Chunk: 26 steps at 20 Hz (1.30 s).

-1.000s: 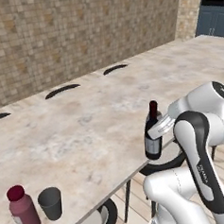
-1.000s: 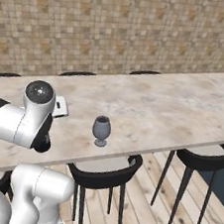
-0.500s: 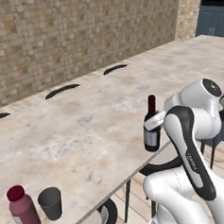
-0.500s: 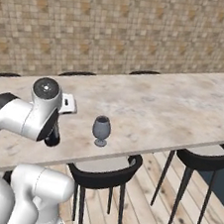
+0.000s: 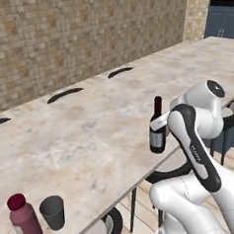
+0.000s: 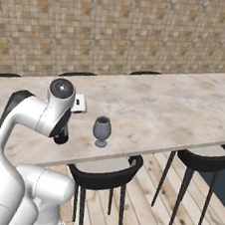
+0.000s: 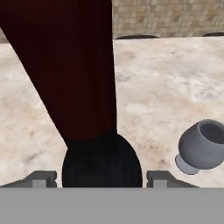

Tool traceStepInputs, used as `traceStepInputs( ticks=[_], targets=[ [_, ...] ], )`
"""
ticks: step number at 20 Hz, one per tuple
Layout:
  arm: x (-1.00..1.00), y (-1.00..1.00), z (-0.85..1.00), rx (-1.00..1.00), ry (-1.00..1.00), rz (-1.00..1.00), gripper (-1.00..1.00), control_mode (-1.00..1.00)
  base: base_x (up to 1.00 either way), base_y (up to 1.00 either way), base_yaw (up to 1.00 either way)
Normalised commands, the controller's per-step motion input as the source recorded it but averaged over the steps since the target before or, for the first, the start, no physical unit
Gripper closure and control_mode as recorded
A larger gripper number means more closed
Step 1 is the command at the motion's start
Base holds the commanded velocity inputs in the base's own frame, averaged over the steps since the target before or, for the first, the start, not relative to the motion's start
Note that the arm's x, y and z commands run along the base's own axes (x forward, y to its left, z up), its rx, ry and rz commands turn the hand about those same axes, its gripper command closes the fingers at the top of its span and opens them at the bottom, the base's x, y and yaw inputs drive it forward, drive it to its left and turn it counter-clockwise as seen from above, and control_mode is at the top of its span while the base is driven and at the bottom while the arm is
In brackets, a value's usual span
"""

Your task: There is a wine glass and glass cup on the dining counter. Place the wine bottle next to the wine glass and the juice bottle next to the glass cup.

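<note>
My gripper [image 7: 101, 178] is shut on the wine bottle [image 5: 157, 128], a slim dark bottle with a dark red top, held upright low over the dining counter [image 5: 90, 135] near its front edge. In the hand view the wine bottle [image 7: 83, 87] sits between both fingertips [image 7: 41, 178]. The wine glass [image 6: 101, 129] stands a little to the bottle's right; the hand view also shows the wine glass [image 7: 201, 148]. My arm covers most of the bottle in the right base view. Far left on the counter, the juice bottle [image 5: 24, 219] stands right beside the glass cup [image 5: 52, 211].
Dark stools [image 6: 104, 171] stand under the counter's near edge, with another stool [image 6: 203, 161] to the right. Dark chair backs [image 5: 65, 95] line the far side along the stone-tiled wall. Blue cabinets [image 5: 226, 20] lie at the far right.
The arm has swung, carrying the wine bottle slightly farther onto the counter and rightward, closer to the wine glass. Juice bottle and glass cup have not moved.
</note>
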Motion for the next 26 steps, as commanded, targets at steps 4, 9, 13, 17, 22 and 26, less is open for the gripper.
traceStepInputs(
  ticks=[4, 9, 13, 17, 22, 26],
  targets=[
    [0.22, -0.06, -0.3, 0.01, -0.08, 0.0, 1.0, -1.0, 0.0, 0.0, 0.0],
    [0.23, 0.0, -0.29, 0.05, 0.0, 0.0, 1.0, -1.0, 0.0, 0.0, 0.0],
    [0.21, -0.1, -0.25, 0.08, 0.03, 0.0, 1.0, -1.0, 0.0, 0.0, 0.0],
    [0.22, -0.08, -0.2, 0.1, 0.03, 0.0, 1.0, -1.0, 0.0, 0.0, 0.0],
    [0.12, -0.11, -0.25, 0.01, 0.0, 0.0, 1.0, -1.0, 0.0, 0.0, 0.0],
    [0.1, -0.03, -0.24, 0.0, 0.0, 0.0, 1.0, -1.0, 0.0, 0.0, 0.0]
  ],
)
